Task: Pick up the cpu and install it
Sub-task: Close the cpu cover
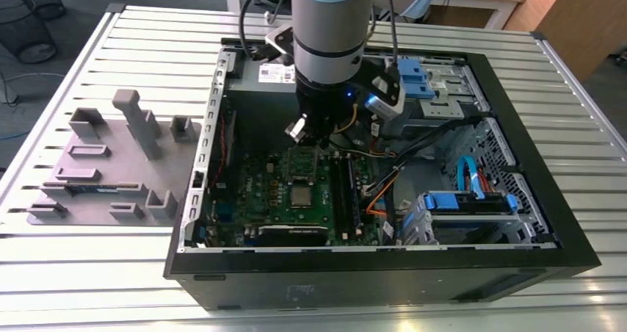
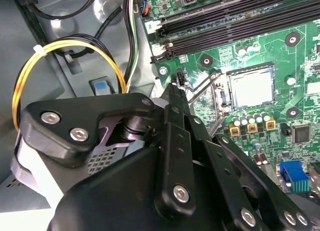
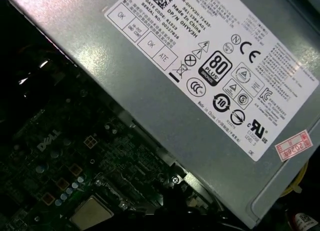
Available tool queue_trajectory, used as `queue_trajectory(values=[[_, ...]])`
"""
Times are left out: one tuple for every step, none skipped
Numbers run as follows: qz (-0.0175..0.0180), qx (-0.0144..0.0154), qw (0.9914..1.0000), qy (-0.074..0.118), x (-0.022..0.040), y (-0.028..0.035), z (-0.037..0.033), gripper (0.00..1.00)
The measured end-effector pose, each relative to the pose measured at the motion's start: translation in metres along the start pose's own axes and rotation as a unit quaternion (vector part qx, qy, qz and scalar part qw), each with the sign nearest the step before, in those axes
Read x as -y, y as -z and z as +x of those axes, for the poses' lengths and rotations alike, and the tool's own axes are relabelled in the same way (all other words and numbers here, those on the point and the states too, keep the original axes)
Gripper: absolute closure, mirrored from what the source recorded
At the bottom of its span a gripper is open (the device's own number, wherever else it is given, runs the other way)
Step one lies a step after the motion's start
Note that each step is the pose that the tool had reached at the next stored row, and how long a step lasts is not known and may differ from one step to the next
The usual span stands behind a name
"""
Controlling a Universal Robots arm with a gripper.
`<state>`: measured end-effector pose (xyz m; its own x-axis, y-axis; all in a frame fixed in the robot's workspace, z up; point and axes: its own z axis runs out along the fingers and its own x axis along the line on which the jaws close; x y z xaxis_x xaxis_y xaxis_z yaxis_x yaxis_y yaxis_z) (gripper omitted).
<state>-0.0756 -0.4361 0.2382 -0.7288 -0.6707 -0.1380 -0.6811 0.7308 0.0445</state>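
**A:** Where is the cpu (image 1: 302, 195) sitting as you are looking at it?

**B:** You are seeing it lying flat in the socket frame (image 2: 248, 89) on the green board (image 1: 294, 200), inside the open computer case (image 1: 548, 229). Its silvery top is showing in both wrist views too (image 2: 251, 88) (image 3: 90, 211), square to the frame around it. The frame's lid is standing open, with the thin wire lever (image 2: 200, 86) lifted beside it.

**A:** And the gripper (image 1: 311, 136)?

**B:** It is hanging above the board, near the socket but apart from it, and it is carrying nothing that I can see. In the second wrist view the black fingers (image 2: 175, 103) are lying close along each other and tapering to one tip, so I am judging the jaws to be together (no gap is showing between them). That tip is pointing toward the lever end of the socket.

**A:** How should you be handling this step?

**B:** You are working beside bare pins and small parts, so be keeping the approach slow and straight down, and be watching the yellow cable loop (image 2: 65, 56) near the wrist.

**A:** The arm's pose?

**B:** The arm (image 1: 333, 31) is reaching down steeply into the case from above, its wrist close to the grey power box (image 3: 200, 91). The case is resting on the slatted worktop (image 1: 147, 53), with a grey parts rack (image 1: 108, 163) on the exterior view's left.
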Motion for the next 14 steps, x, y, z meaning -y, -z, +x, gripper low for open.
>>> queue_trajectory(values=[[0.0004, -0.0005, 1.0, 0.001, 0.0, 0.0003, 0.0, 0.89], [0.001, -0.0012, 1.0, 0.002, 0.0, 0.0006, -0.0001, 0.89], [0.0016, -0.0019, 0.99999, 0.002, 0.0, 0.0009, -0.0001, 0.89], [0.0023, -0.0027, 0.99999, 0.003, 0.0, 0.0012, -0.0002, 0.89], [0.003, -0.0034, 0.99998, 0.004, -0.0001, 0.0016, -0.0003, 0.89], [0.0036, -0.0041, 0.99997, 0.005, -0.0001, 0.0019, -0.0003, 0.89], [0.0042, -0.0048, 0.99997, 0.005, -0.0001, 0.0022, -0.0003, 0.89], [0.0048, -0.0054, 0.99996, 0.006, -0.0001, 0.0026, -0.0004, 0.89], [0.0053, -0.006, 0.99995, 0.007, -0.0001, 0.0029, -0.0004, 0.89], [0.0058, -0.0066, 0.99994, 0.007, -0.0002, 0.0033, -0.0005, 0.89], [0.0063, -0.0071, 0.99992, 0.008, -0.0002, 0.0035, -0.0005, 0.89], [0.0068, -0.0077, 0.99991, 0.008, -0.0002, 0.0038, -0.0006, 0.89], [0.0072, -0.0082, 0.9999, 0.009, -0.0002, 0.0041, -0.0006, 0.89], [0.0076, -0.0086, 0.99989, 0.01, -0.0002, 0.0043, -0.0006, 0.89]])
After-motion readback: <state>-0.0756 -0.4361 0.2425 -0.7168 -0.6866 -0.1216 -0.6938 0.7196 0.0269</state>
